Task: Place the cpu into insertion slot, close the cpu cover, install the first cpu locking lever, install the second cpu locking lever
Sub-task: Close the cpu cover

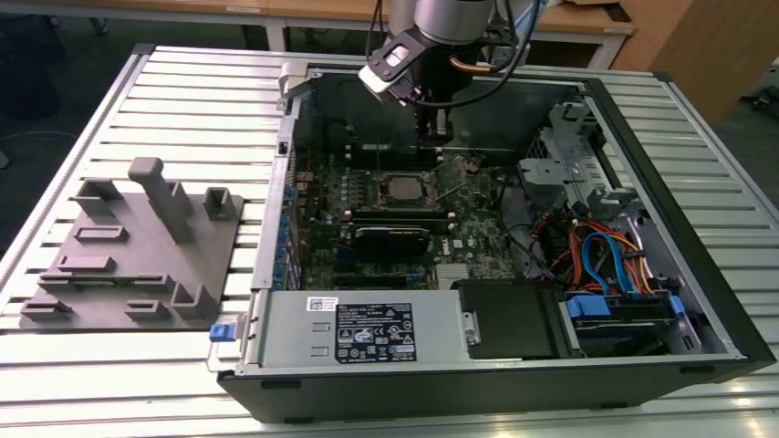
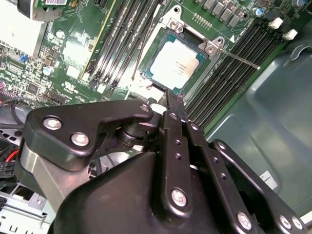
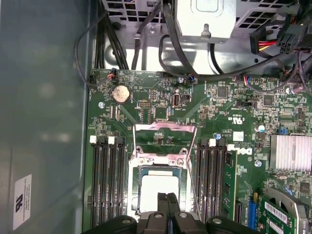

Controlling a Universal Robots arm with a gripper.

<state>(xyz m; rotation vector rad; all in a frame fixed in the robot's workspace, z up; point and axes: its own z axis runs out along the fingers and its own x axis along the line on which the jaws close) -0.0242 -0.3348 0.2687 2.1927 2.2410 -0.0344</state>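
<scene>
Slatted metal surface (image 1: 182,91) carries an open computer case (image 1: 718,310) lying on its side. A grey moulded fixture plate (image 1: 134,265) sits beside it on the exterior view's left, and wooden desks (image 1: 585,23) stand behind. The robot arm (image 1: 444,23) reaches down into the case over the green motherboard (image 3: 229,112).

Its claw (image 3: 168,197) is closed, the two black fingers (image 3: 162,202) pressed flat together with nothing between them. Their tips are poised at the edge of the insertion slot (image 2: 192,48); whether they touch it cannot be told.

The cpu (image 2: 174,63) sits flat inside the slot, silver-grey top up and squared to the rim. The cpu cover (image 3: 165,127) stands open, hinged up on the side of the slot away from the claw, with the board showing through its cut-out centre.

One locking lever (image 2: 239,57), a thin metal rod, juts free from a corner of the slot across the long black memory slots (image 3: 105,185). A second thin rod (image 2: 138,53) runs along the opposite side of the slot; whether it is latched cannot be told.

Beyond the cover, a round coin battery (image 3: 121,93) lies on the board, and a finned heatsink (image 3: 290,152) sits off to one side. At the near end of the case in the exterior view are a labelled power supply (image 1: 353,333) and a bundle of blue and orange cables (image 1: 603,255).
</scene>
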